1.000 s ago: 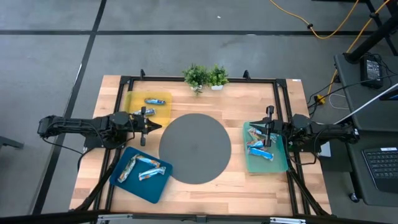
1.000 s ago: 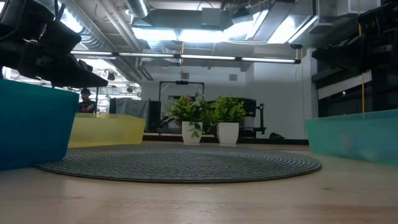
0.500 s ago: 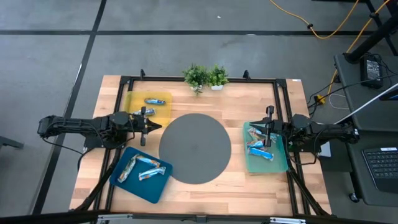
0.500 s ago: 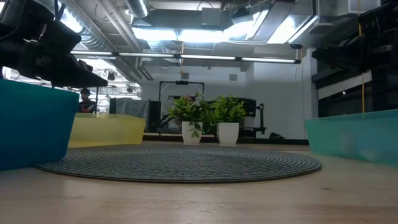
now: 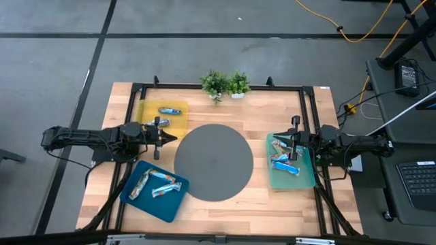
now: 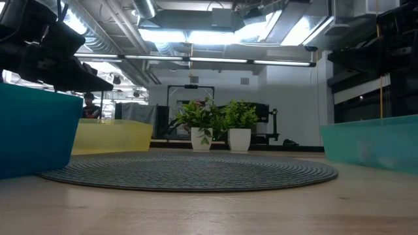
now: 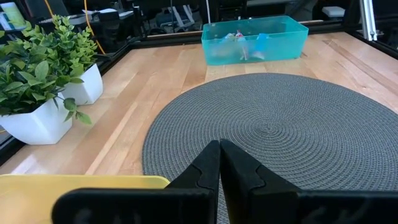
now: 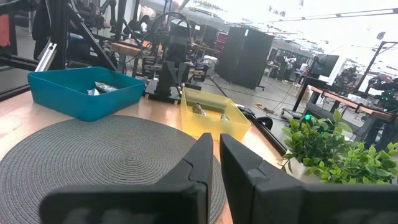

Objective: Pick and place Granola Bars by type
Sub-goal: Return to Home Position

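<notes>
Lying in bins (image 5: 158,206), granola bars (image 5: 164,190) touch neither left hand (image 7: 219,147) nor right hand (image 8: 216,140).

No legible text, labels or numbers

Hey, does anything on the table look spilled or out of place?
Nothing stands out. Granola bars lie inside the yellow bin, blue bin and green bin, none on the round grey mat; left end effector and right end effector are shut.
</notes>
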